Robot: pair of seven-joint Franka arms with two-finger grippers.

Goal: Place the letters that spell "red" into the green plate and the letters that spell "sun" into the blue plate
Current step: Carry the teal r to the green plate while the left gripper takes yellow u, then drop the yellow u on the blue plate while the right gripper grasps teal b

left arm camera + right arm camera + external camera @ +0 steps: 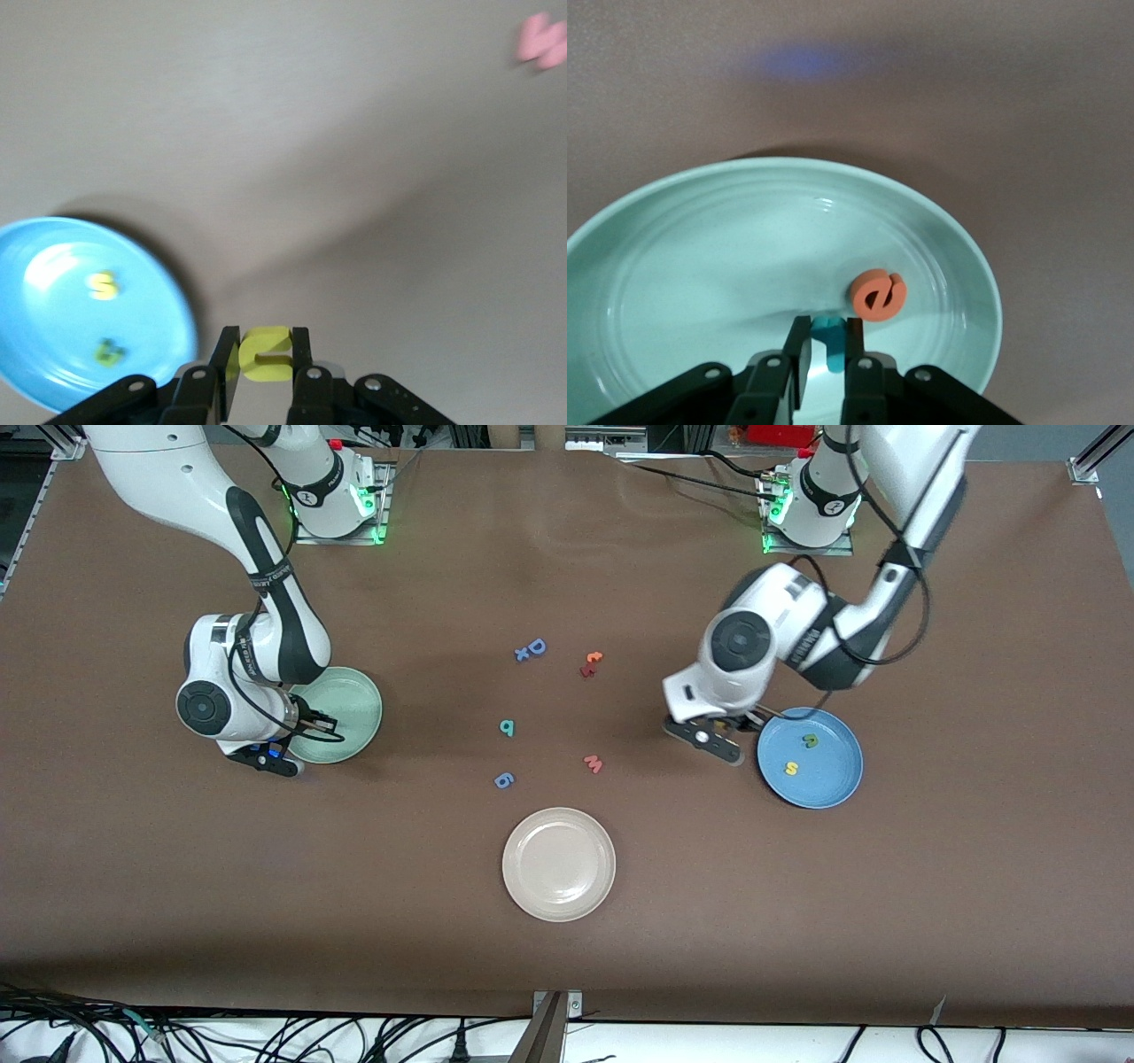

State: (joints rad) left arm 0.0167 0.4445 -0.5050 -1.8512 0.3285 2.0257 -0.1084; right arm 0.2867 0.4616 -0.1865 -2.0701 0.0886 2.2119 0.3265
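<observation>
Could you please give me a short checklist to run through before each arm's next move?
1. Left hand grips the yellow arch letter: ok.
2. Left hand over the blue plate: not ok, beside its rim.
3. Yellow s and olive letter in blue plate: ok.
4. Right hand over the green plate with the teal letter: ok.
5. Orange e in green plate: ok.
6. Teal d delivered: not ok, on the table.

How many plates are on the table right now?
3. The green plate lies toward the right arm's end, the blue plate toward the left arm's end, and the cream-white plate between them, nearest the front camera. None seem hidden.
</observation>
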